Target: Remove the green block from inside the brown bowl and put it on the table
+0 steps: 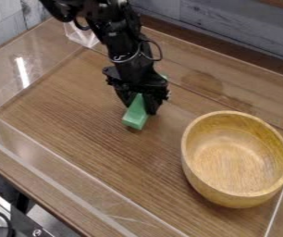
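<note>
The surface (70,120), brown wood grain w/ low clear walls (20,69) at its edges, fills most of the view. On it, at about 4 o'clock from centre, sits the brown bowl (237,193). It's upright, and its inside looks empty. The arm (107,28) comes in from 11 o'clock and points steeply down near the middle of the view. The bowl is well apart from it, off toward 4 o'clock.

The tool (138,104) is narrowed onto the green block (135,117), jaws pinching the block's middle. The block is held tilted, w/ its lower end at or just above the surface; can't tell if it's touching.

Judgement: the block is already out of the bowl, so what's left is the put-down.

To do it well:
- Ease straight down until the block's lower end clearly bears on the surface, no side drift.
- Let the block settle toward flat before release. It's a thin bar and, dropped on end, would prob. tip or skid.
- Open the jaws only as far as needed to free it, then lift straight up so the pads don't drag it.
- Stay away from the bowl at 4 o'clock and the far wall at 12.
</note>
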`<state>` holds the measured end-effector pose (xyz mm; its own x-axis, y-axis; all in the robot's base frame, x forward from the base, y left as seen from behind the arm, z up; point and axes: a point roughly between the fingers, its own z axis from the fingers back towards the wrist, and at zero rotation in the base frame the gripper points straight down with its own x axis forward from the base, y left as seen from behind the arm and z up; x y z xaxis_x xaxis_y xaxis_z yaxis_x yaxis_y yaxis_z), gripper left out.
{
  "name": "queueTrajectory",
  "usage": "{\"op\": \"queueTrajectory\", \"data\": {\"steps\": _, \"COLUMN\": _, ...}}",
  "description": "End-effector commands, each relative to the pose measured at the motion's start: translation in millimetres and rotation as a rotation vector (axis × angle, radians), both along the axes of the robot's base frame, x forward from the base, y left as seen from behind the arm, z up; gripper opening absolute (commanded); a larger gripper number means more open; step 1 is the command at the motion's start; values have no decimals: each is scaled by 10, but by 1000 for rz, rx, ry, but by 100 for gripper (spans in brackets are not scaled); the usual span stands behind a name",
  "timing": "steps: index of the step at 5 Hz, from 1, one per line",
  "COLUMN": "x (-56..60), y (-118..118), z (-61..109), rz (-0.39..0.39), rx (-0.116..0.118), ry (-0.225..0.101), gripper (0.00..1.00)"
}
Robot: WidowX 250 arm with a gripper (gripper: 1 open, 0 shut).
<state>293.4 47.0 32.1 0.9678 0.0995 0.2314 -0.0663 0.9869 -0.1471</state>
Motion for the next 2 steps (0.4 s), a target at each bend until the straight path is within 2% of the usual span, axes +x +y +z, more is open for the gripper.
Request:
{"op": "queueTrajectory", "data": {"steps": 1, "x": 128, "y": 95, "z": 158, "rz": 22, "rx": 10, "ry": -55, "gripper": 0}}
{"op": "queueTrajectory", "data": {"steps": 2, "x": 128, "y": 102, "z": 152, "rz": 27, "rx": 6, "ry": -50, "gripper": 0}}
